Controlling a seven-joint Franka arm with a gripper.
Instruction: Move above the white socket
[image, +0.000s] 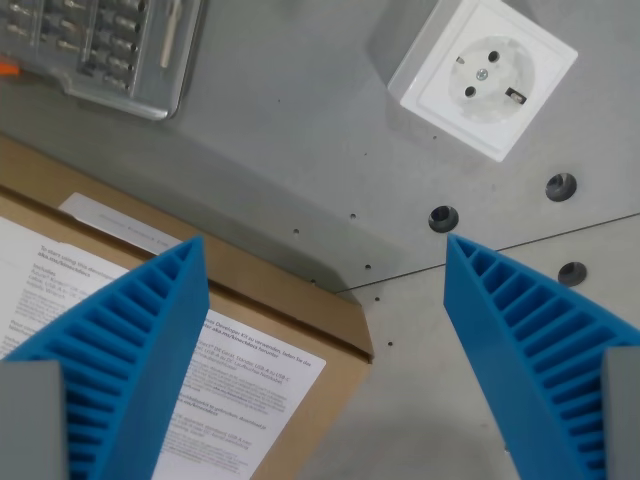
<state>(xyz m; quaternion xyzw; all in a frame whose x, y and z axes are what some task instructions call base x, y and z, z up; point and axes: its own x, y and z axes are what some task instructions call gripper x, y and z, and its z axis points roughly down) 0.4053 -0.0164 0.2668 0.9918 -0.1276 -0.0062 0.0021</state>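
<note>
The worktop (300, 130) is a grey metal plate. Small drilled holes are scattered over it, and three larger round holes (443, 218) sit toward the wrist view's right. A thin seam line runs across the plate from the centre to the right edge. Nothing of the room beyond the plate is visible.

The white socket (483, 74) lies flat on the worktop at the far right, rotated so that its square body sits diagonally. Its round recess faces up, with two pin holes and a centre screw visible.

A clear plastic case (95, 45) holding rows of small metal parts occupies the far left corner. A brown cardboard box (290, 315) carrying a white printed label (235, 400) fills the near left; its corner points toward the centre of the plate. The text on the label is too small to read.

The tool (325, 300) is spread wide, with nothing between its two blue ribbed fingers (140, 340). The left finger overlaps the box; the right finger is over bare plate. The socket is far of the tool and clear of both fingers. Bare plate lies between tool and socket.
</note>
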